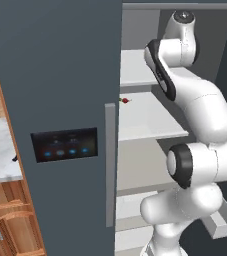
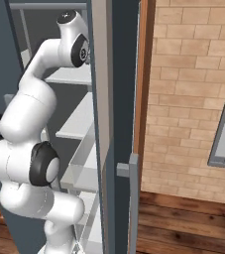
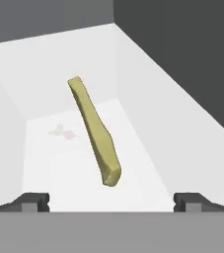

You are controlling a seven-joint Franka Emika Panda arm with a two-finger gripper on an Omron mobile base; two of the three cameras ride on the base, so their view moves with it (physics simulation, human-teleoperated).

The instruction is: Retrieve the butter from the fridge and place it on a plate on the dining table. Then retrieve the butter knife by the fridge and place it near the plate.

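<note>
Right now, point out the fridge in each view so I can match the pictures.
Left base view: the fridge shows its closed slate door with a lit panel at left and centre, and its open compartment at right.
Right base view: its open door's edge runs down the centre, with the inside at left.
Hand view: its pale inner walls surround the butter.
Shared landmark: the pale grey shelves.

Base views flanking the arm, both facing the fridge (image 1: 60, 75) shelves (hand view close inside)

The butter (image 3: 94, 132) is lying slantwise on a pale fridge shelf (image 3: 143, 148), ahead of the wide-spread gripper (image 3: 111, 200).
</note>
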